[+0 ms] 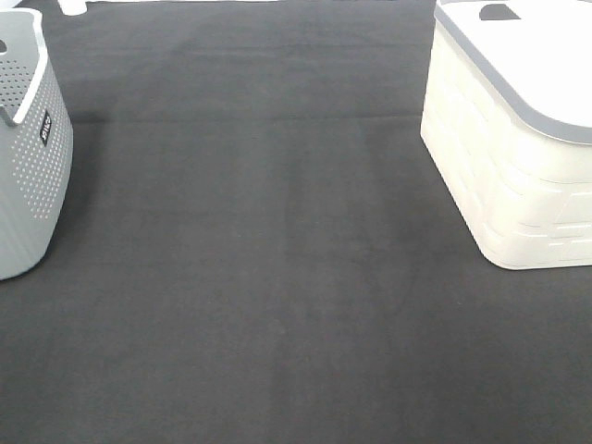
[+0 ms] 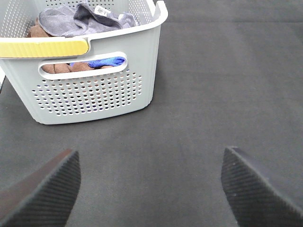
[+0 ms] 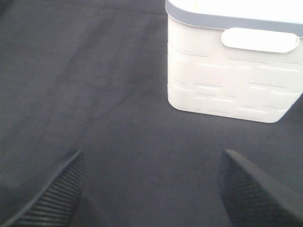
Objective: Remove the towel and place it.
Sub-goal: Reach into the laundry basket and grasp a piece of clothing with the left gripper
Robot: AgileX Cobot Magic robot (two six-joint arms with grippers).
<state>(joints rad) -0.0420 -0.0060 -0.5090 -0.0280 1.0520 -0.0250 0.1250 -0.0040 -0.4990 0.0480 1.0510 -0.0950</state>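
The greyish-lavender towel (image 2: 80, 21) with a small white tag lies crumpled on top inside the grey perforated basket (image 2: 90, 94), over brown and blue cloths. That basket also shows at the left edge of the exterior high view (image 1: 28, 176). My left gripper (image 2: 149, 189) is open and empty, high over the dark mat, a short way in front of the basket. My right gripper (image 3: 149, 189) is open and empty over the mat, short of the white basket (image 3: 227, 75). Neither gripper shows in the exterior high view.
The white basket (image 1: 518, 166) with a grey rim stands at the right of the exterior high view. A dark grey mat (image 1: 277, 259) covers the table between the two baskets. The grey basket has a yellow handle (image 2: 42, 47).
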